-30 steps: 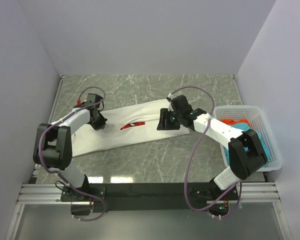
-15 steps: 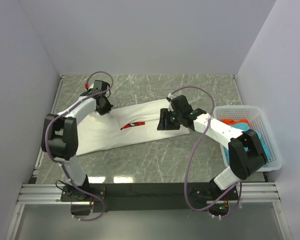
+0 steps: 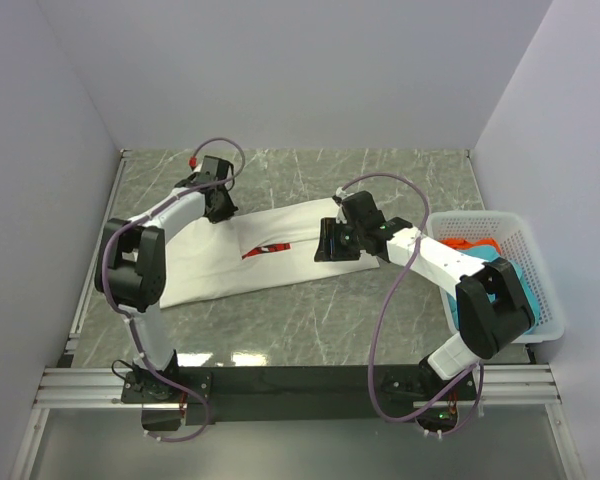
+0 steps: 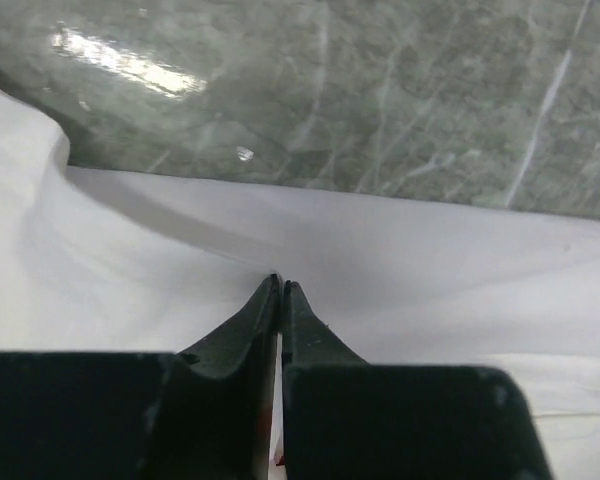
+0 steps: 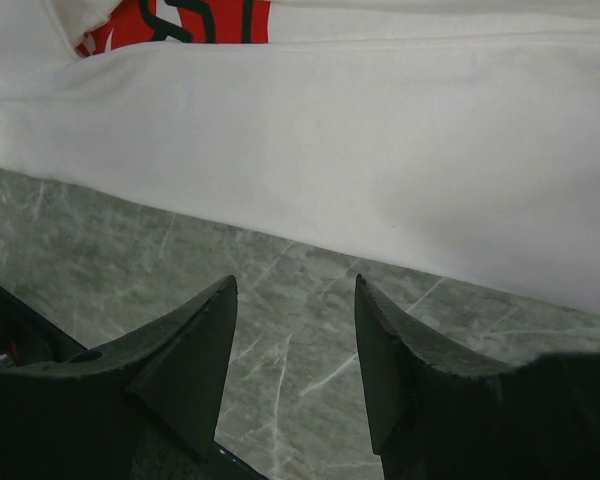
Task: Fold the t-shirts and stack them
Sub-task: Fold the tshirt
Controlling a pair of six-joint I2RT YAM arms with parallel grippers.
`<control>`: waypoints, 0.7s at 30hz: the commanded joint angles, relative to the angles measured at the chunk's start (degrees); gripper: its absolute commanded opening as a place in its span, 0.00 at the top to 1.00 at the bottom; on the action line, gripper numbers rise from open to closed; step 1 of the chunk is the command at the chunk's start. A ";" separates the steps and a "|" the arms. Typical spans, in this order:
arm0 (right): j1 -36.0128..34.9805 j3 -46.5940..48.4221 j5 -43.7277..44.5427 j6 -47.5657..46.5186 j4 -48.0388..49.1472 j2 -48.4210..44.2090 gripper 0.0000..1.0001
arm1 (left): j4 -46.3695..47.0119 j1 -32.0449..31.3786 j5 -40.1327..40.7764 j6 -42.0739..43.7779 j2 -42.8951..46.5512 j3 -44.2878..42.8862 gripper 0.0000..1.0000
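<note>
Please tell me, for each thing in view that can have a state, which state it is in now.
white t-shirt: folded into a long band, flat on the table, red print partly showing.
left gripper: shut, tips at the white t-shirt near its far edge.
right gripper: open, empty, beside the white t-shirt's edge.
teal t-shirt: crumpled in the basket.
red-orange t-shirt: crumpled in the basket.
basket: upright.
</note>
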State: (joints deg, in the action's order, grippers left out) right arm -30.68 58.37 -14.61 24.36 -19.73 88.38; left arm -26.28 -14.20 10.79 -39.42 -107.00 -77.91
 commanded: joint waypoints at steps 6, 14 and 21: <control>-0.09 -0.45 -0.24 -0.10 1.09 0.74 0.43 | 3.61 -1.97 -0.16 4.35 -1.46 -1.81 0.68; 1.32 1.57 2.57 1.73 0.39 2.05 0.44 | 1.94 -1.10 3.71 1.54 8.02 -0.41 0.40; 8.79 4.91 2.83 8.24 -0.66 8.03 0.52 | -0.26 4.87 3.72 -4.35 22.68 16.52 0.51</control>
State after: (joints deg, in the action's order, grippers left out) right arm -24.73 60.27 -13.34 28.75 -19.81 93.86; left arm -24.58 -12.29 13.41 -40.38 -89.52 -68.20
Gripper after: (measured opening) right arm 0.486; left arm 0.520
